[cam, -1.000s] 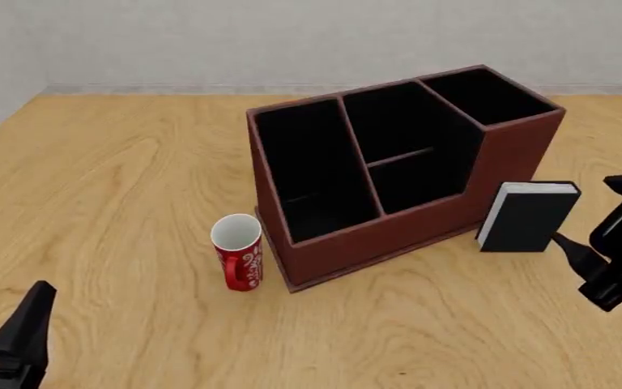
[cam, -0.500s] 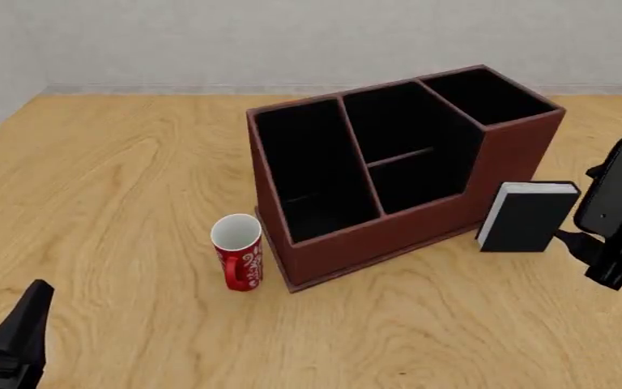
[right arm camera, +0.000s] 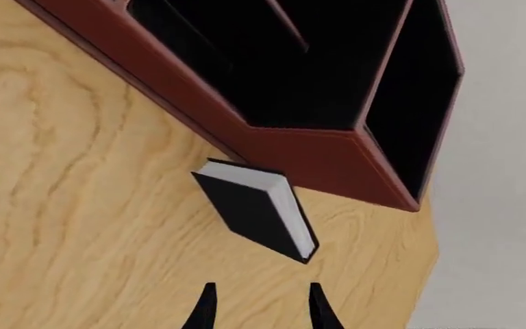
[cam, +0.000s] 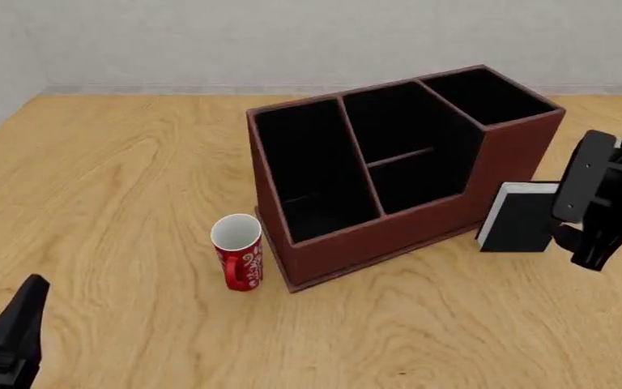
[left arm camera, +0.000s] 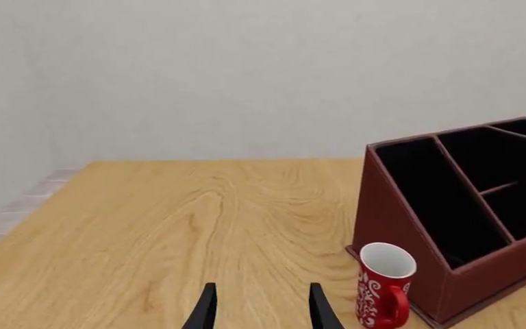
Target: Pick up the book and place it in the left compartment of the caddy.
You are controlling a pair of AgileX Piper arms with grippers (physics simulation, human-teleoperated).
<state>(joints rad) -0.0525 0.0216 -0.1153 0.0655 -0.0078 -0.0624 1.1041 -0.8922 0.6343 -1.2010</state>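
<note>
Just ahead of the right gripper (right arm camera: 257, 308), fingers parted and empty, the book (right arm camera: 255, 208) standing upright on the table (cam: 117, 170), close against the caddy (cam: 398, 174) at its taller end, left gripper (left arm camera: 259, 310) also parted, red mug (left arm camera: 383, 286) beside it, left compartment (cam: 305, 166) holding nothing

the book (cam: 518, 219) is standing just right of the caddy (cam: 398, 235); the mug (cam: 237, 250) is sitting just left of it.
</note>
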